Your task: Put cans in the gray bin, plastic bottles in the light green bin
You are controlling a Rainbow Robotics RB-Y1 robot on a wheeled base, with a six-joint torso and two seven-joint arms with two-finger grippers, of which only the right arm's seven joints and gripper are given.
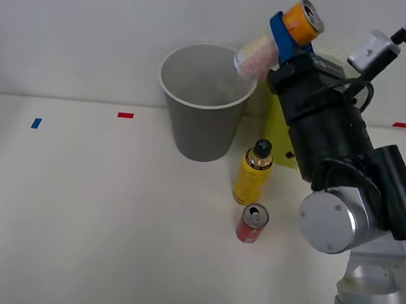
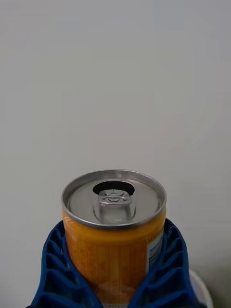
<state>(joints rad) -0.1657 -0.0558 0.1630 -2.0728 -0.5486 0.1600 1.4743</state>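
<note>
1. You see the slim orange drink can [image 2: 115, 226] with its silver pull-tab top facing the camera, opening already punched.
2. The blue ribbed fingers [image 2: 53, 269] clamp the can body on both sides.
3. A plain pale wall [image 2: 115, 72] lies behind.

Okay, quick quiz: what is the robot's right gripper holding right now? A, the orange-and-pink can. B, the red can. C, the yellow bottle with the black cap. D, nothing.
A: the right gripper is shut on the orange-and-pink can, held tilted by the gray bin's rim, while the yellow bottle and the red can stand on the table.
</note>
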